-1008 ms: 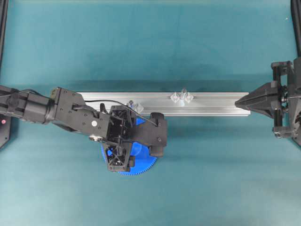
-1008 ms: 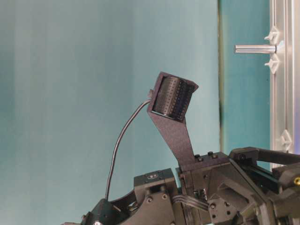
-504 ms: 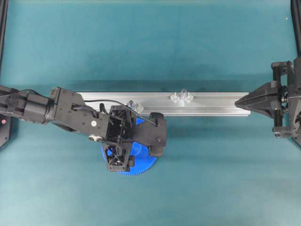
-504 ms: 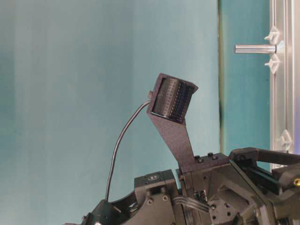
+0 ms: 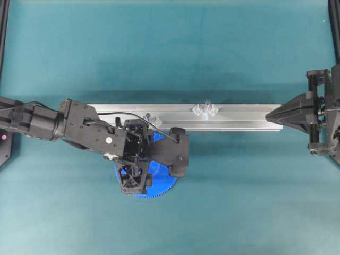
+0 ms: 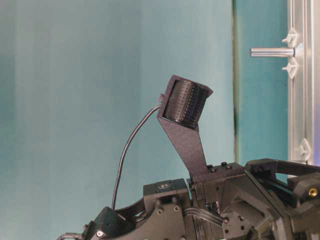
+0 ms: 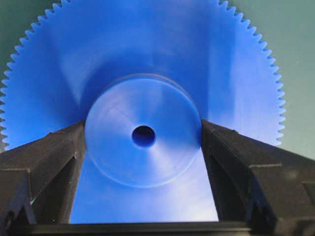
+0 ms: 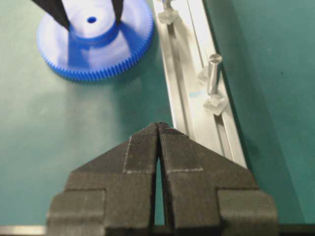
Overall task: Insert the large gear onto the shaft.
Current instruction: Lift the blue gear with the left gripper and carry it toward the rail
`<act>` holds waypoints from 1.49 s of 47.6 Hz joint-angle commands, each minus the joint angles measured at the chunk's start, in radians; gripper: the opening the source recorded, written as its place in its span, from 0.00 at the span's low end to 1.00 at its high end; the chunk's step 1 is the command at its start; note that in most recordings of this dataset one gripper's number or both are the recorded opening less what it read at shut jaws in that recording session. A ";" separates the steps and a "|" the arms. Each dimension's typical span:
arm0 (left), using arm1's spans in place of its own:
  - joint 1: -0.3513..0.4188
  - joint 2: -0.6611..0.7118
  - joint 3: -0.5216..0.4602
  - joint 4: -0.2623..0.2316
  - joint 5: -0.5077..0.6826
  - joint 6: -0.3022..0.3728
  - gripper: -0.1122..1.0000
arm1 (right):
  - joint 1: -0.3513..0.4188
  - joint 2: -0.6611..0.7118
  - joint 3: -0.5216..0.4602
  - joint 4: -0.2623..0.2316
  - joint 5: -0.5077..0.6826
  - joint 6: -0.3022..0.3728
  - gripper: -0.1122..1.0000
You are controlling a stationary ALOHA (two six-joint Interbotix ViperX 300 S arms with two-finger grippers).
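The large gear (image 5: 161, 184), a flat bright-blue toothed disc, lies on the green mat in front of the rail, mostly under my left arm. My left gripper (image 5: 146, 172) points straight down at it. In the left wrist view its two fingers (image 7: 59, 152) press against both sides of the raised hub (image 7: 123, 152), with the centre hole between them. The right wrist view shows the same grip on the gear (image 8: 93, 54). The shaft (image 5: 207, 106) stands upright on the rail between two clear mounts, to the right of the gear. My right gripper (image 5: 268, 116) is shut and holds nothing, at the rail's right end.
A long aluminium rail (image 5: 239, 114) runs left to right across the mat. A second clear mount with a short stub (image 5: 153, 120) sits on it just behind the left gripper. Black frame posts stand at both sides of the table.
The left jaws have closed in from wide open until they touch the hub. The gear has stayed on the mat. The right arm has not moved.
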 commanded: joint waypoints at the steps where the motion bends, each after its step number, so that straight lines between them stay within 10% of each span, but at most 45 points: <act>1: -0.002 -0.012 -0.005 0.002 0.011 0.003 0.78 | -0.002 0.005 -0.009 0.002 -0.008 0.011 0.14; 34: -0.002 -0.071 -0.051 0.002 0.077 0.006 0.78 | -0.002 -0.002 0.002 -0.006 -0.032 0.051 0.14; 71: 0.057 -0.103 -0.364 0.003 0.327 0.098 0.78 | -0.003 -0.035 0.008 -0.006 -0.026 0.052 0.14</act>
